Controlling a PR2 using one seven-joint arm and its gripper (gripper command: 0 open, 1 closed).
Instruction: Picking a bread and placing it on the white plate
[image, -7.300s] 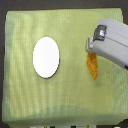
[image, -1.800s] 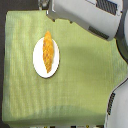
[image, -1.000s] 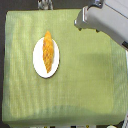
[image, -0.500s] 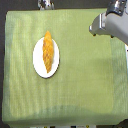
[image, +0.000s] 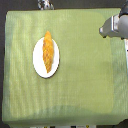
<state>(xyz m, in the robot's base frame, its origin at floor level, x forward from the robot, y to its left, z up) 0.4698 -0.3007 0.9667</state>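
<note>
The bread lies lengthwise on the white plate, its tapered ends pointing toward the near and far rims, so the placing looks done. The plate sits on the green cloth of the table, toward the exterior view's left.

The loaf looks light and fairly stiff, with a bumpy, braided crust that should give the fingers some purchase. It is probably crumbly if squeezed hard. The sensible place to take it would be across the narrow middle, where the two sides are close together and the weight balances; the thin ends would likely snap or slip.

The tool is up by the exterior view's right edge, well apart from the plate, and carries nothing. Whether its fingers are spread or closed I cannot tell; it is only a grey blur at this size.

Seven seconds ago the plate was bare and the bread hung at the tool near the table's right side. Half a second ago the bread was already on the plate; since then the arm has drawn back further to the right.
</note>
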